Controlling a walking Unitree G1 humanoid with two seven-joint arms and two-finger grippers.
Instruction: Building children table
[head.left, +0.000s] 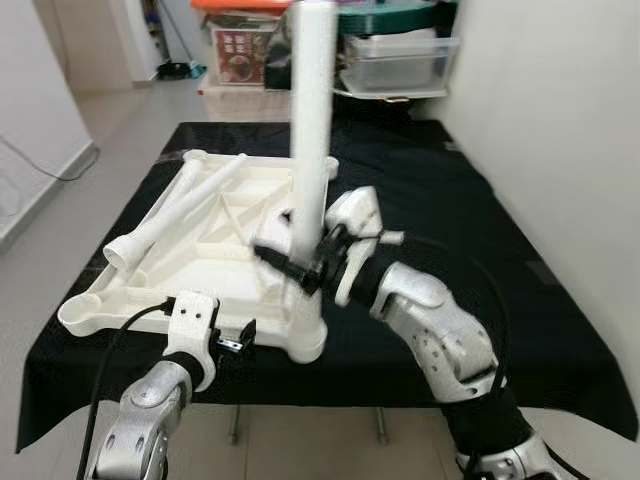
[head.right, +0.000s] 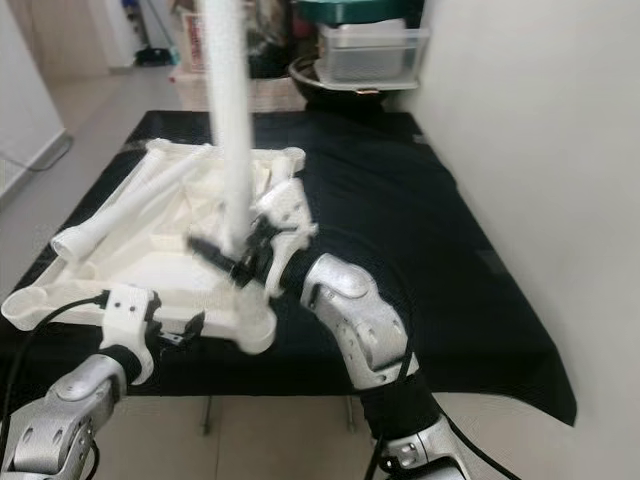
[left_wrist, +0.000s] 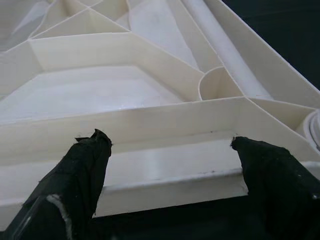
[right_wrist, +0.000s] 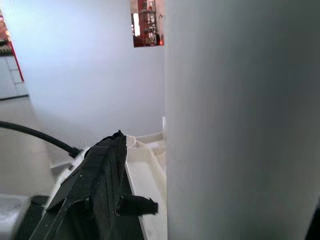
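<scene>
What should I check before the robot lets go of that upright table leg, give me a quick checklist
1. Upright leg standing in the near corner socket of the upturned tabletop: ok, roughly vertical.
2. Leg fully seated in the socket: cannot tell, the joint is blurred.
3. Right end effector closed around the leg's lower part: ok.
4. Left end effector open at the tabletop's near edge, fingers spread along the rim: ok, but not gripping.
5. Three spare legs lying loose inside the tabletop, away from the socket: ok.
6. Tabletop fully on the black table: ok.
</scene>
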